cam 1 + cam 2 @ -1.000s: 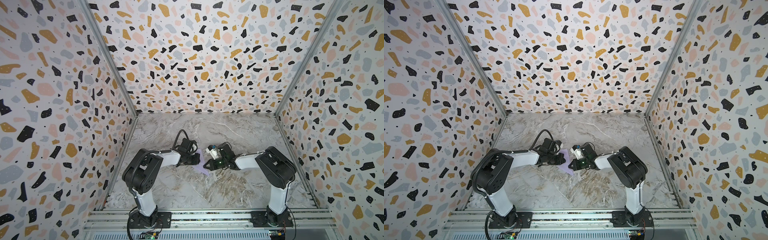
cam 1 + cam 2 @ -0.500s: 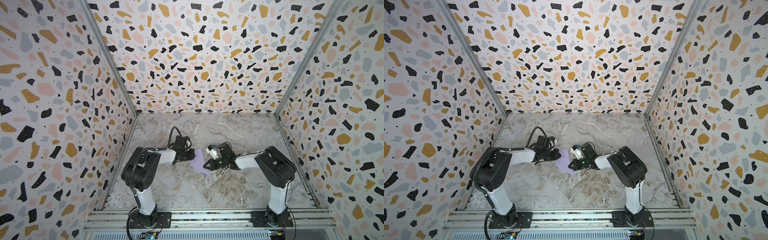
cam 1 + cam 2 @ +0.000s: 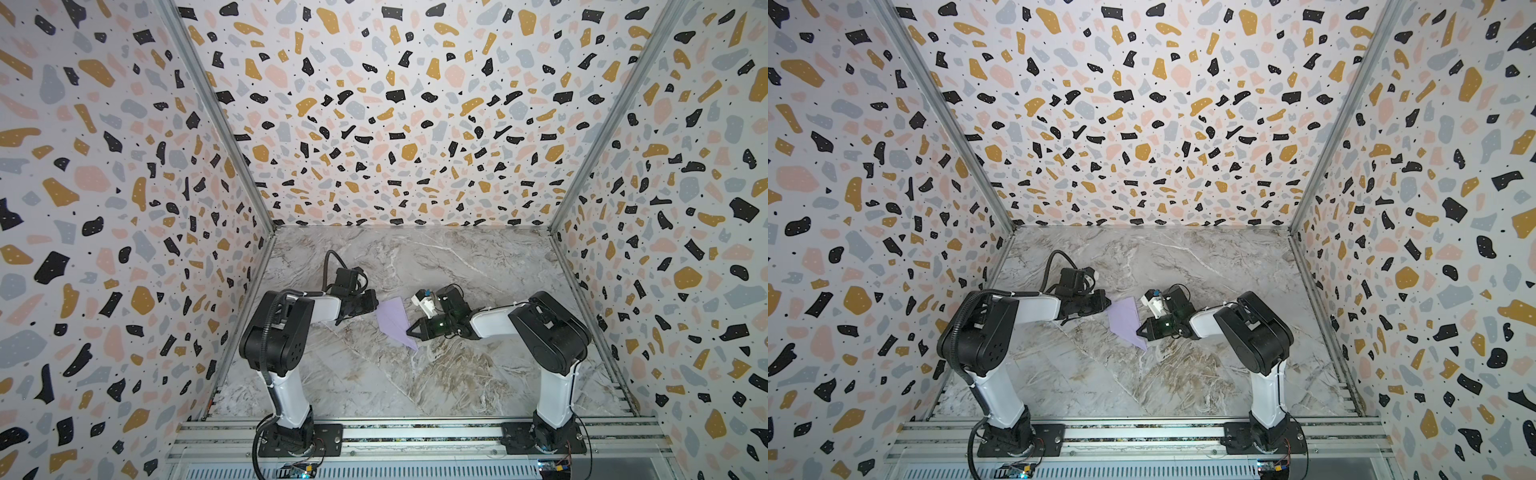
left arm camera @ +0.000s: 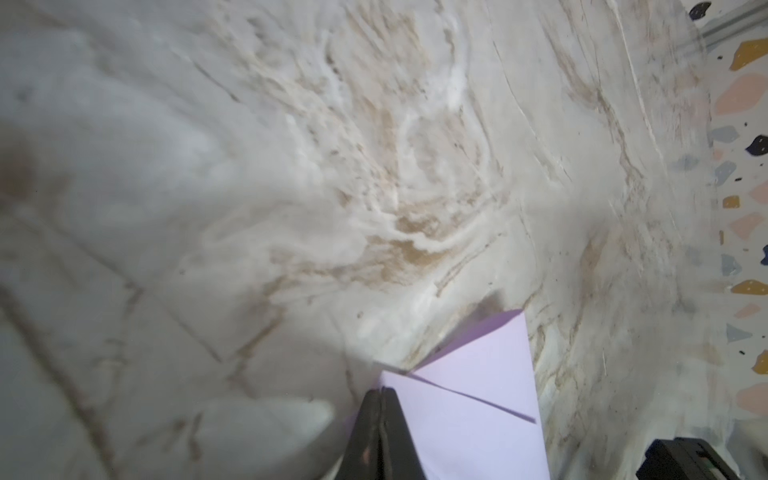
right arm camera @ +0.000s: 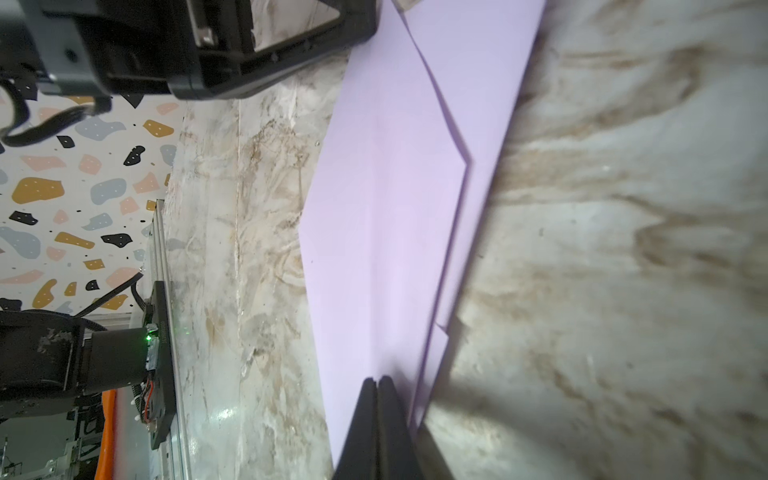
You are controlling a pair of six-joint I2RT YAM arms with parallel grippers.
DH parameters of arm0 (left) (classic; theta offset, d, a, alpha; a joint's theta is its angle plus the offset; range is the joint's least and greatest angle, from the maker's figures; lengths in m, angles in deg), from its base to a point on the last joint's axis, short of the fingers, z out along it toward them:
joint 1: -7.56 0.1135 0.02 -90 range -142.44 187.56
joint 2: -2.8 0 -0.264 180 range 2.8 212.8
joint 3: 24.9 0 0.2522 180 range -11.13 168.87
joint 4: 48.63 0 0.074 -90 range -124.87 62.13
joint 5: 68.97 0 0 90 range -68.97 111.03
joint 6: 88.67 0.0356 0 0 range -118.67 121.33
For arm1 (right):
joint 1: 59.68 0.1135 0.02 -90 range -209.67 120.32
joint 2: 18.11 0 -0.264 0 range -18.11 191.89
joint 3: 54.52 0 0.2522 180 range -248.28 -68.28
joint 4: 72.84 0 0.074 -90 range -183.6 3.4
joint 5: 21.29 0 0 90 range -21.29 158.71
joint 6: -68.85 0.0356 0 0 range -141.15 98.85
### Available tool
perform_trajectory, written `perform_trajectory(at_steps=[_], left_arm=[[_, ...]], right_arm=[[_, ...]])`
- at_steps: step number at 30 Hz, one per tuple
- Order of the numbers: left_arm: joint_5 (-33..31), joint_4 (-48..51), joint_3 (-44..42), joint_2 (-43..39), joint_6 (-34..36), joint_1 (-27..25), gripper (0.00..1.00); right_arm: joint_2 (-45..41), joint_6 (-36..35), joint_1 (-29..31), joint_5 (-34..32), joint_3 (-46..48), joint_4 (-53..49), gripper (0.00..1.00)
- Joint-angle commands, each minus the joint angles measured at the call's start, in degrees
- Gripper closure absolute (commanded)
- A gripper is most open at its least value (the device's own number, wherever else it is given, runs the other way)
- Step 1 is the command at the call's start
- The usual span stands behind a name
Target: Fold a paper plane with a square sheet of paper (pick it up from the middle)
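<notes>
Lilac paper plane point(image 3: 392, 322), edges seemingly flat

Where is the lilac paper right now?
In both top views the lilac paper lies on the marble table near its middle, between the left gripper and the right gripper, whose fingers reach its opposite edges.

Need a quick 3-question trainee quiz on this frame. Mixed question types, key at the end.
1. True or false: the paper is a flat, unfolded square.
2. The right hand is: A) wide open B) shut C) out of view.
3. Fill in: the paper lies on the marble ___, between the left hand and the right hand.
Key: 1 false, it shows folds; 2 B; 3 table.
</notes>
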Motion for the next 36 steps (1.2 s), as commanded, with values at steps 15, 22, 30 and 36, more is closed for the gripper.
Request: perform_trajectory(at_steps=[15,22,30,36], left_arm=[[-4.4,0.9,-4.0,-9.9,-4.8,0.9,0.90],[-1.9,1.0,-7.0,-13.3,-6.6,-7.0,0.89],[0.6,0.5,-4.0,-7.4,-5.7,-10.7,0.94],[1.1,0.3,-2.2,-3.6,-5.0,-10.7,0.96]], right_arm=[[2.4,-2.5,-1.0,-7.7,3.7,-11.2,1.00],[-2.0,-6.9,-1.0,-8.2,5.1,-13.8,1.00],[-5.1,-10.6,-0.9,-6.3,5.7,-12.8,1.00],[-6.1,-11.0,-0.8,-5.0,4.2,-11.5,1.00]])
